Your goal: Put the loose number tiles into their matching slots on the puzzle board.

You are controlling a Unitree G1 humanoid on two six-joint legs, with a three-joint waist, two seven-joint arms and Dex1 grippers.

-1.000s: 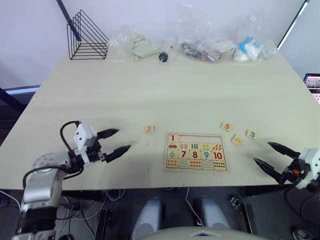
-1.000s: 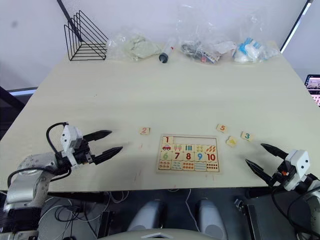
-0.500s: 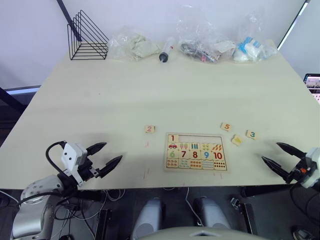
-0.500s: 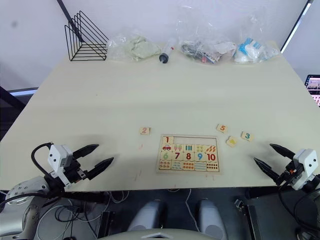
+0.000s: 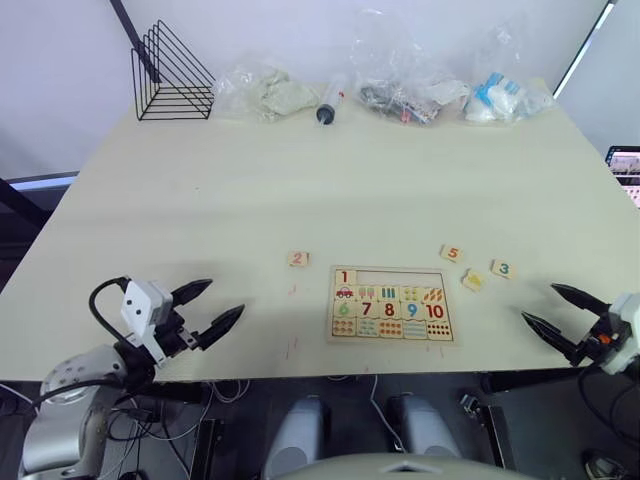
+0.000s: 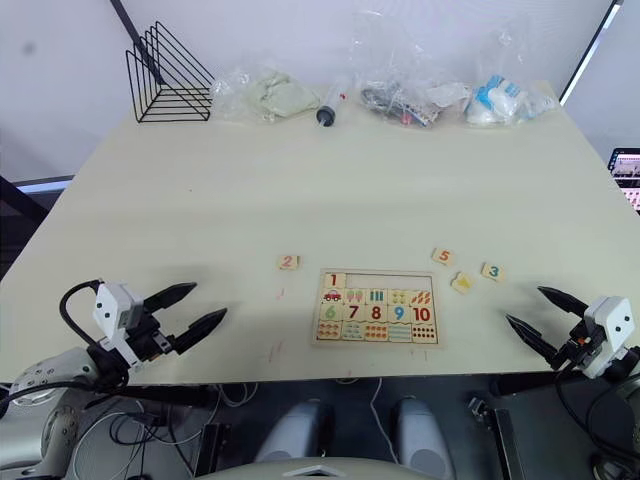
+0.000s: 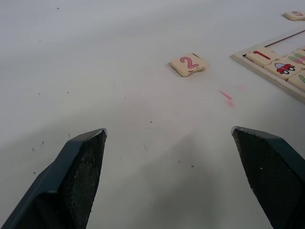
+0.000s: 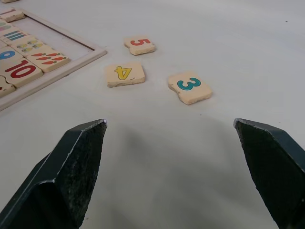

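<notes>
Hovering with fingers spread, left gripper (image 5: 212,306) and right gripper (image 5: 550,309) have barely moved; tiles unmoved.

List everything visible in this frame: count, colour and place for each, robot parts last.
puzzle board: 1, light wood, near table edge, tile 1 seated.
tile 2: 1, red digit, left of board.
tile 5: 1, red digit, right of board.
tile 4: 1, yellow digit, right of board.
tile 3: 1, teal digit, farthest right.
wire rack: 1, black, far left corner.
plastic bags: 3, clear, far edge.
syringe: 1, far edge.
table: 1, pale.
left gripper: black, open, empty.
right gripper: black, open, empty.
</notes>
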